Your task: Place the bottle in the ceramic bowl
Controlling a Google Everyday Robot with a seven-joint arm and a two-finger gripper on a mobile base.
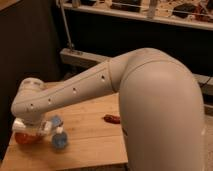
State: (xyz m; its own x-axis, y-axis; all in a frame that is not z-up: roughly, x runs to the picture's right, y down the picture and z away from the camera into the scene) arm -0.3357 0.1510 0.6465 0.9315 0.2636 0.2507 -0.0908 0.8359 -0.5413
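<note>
My white arm reaches across the wooden table (pixel 92 147) to its left end. The gripper (pixel 31 129) hangs under the wrist, directly above the ceramic bowl (pixel 23 139), a reddish-orange dish of which only the near rim shows below it. A whitish elongated piece, the bottle (pixel 42 128), lies crosswise in the shut gripper just over the bowl. The arm and wrist hide most of the bowl.
A small blue-grey cup (pixel 60 140) stands just right of the bowl. A light blue cloth (pixel 55 121) lies behind the cup. A dark red lumpy item (pixel 113 119) lies mid-table. A dark shelf rack stands behind the table, whose left edge is close to the bowl.
</note>
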